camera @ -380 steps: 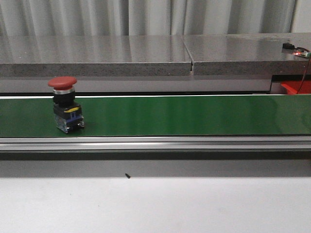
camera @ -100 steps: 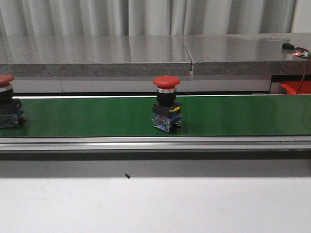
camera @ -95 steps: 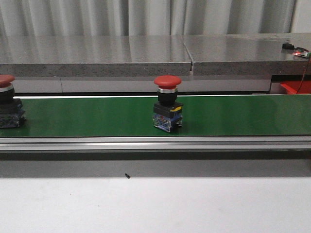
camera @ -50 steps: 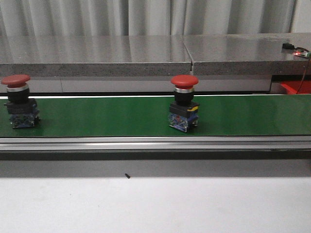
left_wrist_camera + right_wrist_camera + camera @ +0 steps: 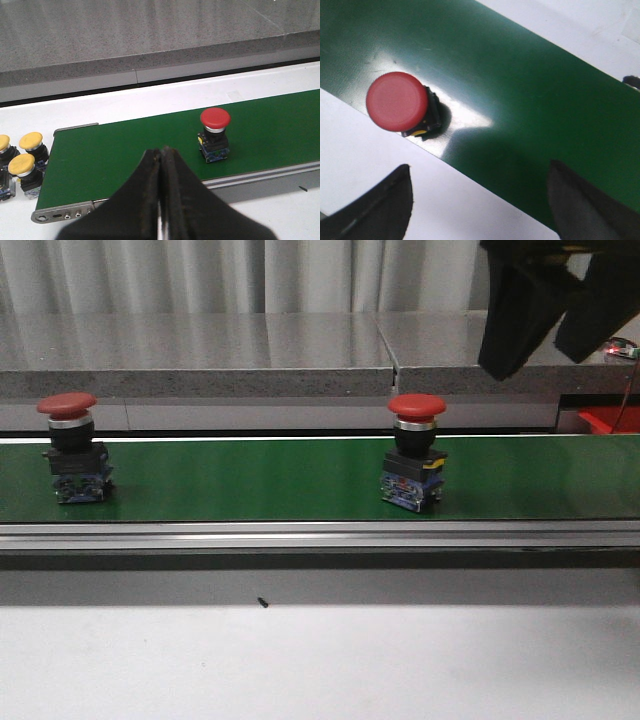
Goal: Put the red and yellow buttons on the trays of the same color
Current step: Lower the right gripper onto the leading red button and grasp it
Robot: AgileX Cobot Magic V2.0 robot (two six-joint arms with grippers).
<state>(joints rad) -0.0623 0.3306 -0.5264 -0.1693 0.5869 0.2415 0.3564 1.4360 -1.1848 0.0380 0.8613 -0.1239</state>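
Note:
Two red buttons ride the green belt [image 5: 250, 480] in the front view: one right of the middle [image 5: 417, 465], one at the left [image 5: 72, 445]. My right gripper [image 5: 532, 345] hangs open above and to the right of the first one. From the right wrist, that red button [image 5: 397, 101] stands near the belt's edge, off to one side of the open fingers [image 5: 382, 202]. My left gripper [image 5: 161, 152] is shut and empty over the belt, apart from a red button [image 5: 215, 134]. Three yellow buttons [image 5: 31, 145] stand beside the belt's end. The yellow tray is out of view.
A red corner, probably the red tray [image 5: 607, 420], shows at the far right behind the belt. A grey stone ledge [image 5: 300, 350] runs behind the belt. An aluminium rail [image 5: 320, 535] borders its front, with white table [image 5: 320, 660] before it.
Both red buttons have travelled to the right along the belt, the second one coming fully into view. My right gripper has come into the front view at the top right.

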